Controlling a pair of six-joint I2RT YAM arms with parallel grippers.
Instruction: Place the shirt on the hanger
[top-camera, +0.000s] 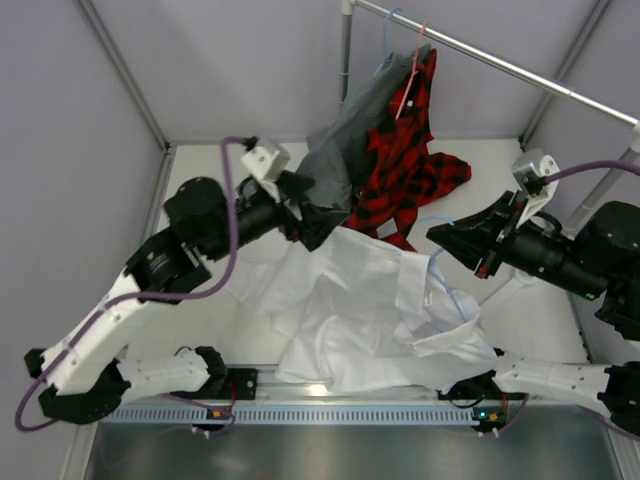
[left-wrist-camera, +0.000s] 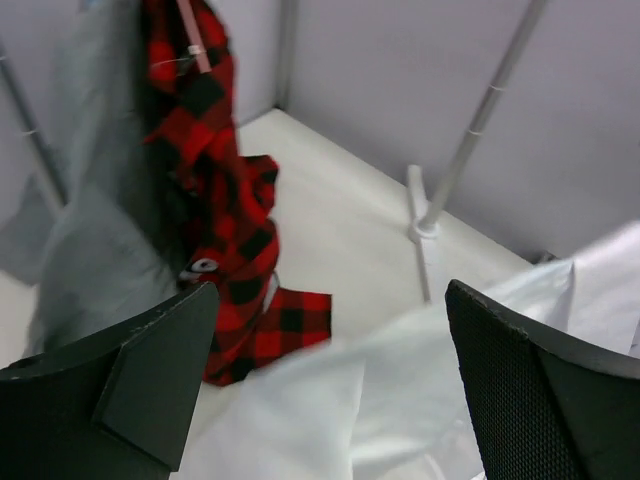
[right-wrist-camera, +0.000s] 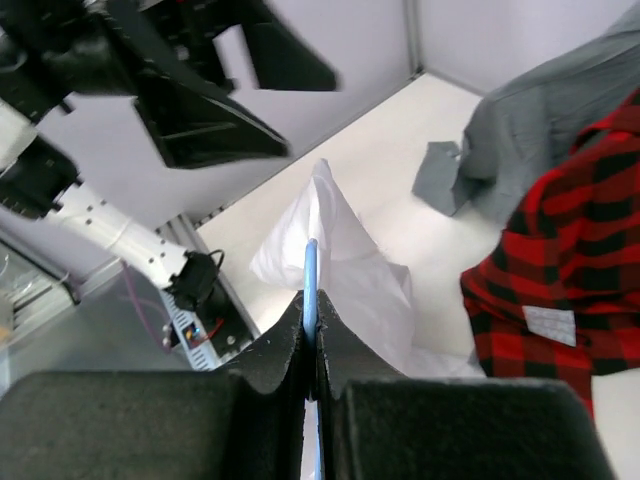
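Light-blue hanger (right-wrist-camera: 311, 265), pinched thin in the right gripper (right-wrist-camera: 311, 310), could twist or slip as the white shirt (top-camera: 350, 320) drags; left gripper (left-wrist-camera: 330, 330) hangs released, bracing no fabric.

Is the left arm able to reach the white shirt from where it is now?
Probably yes: the left gripper is open above the white shirt, with nothing between them. The right gripper, shut on the hanger, is off to the side.

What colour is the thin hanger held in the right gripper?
Light blue. The right wrist view shows the hanger best, pinched in the right gripper.
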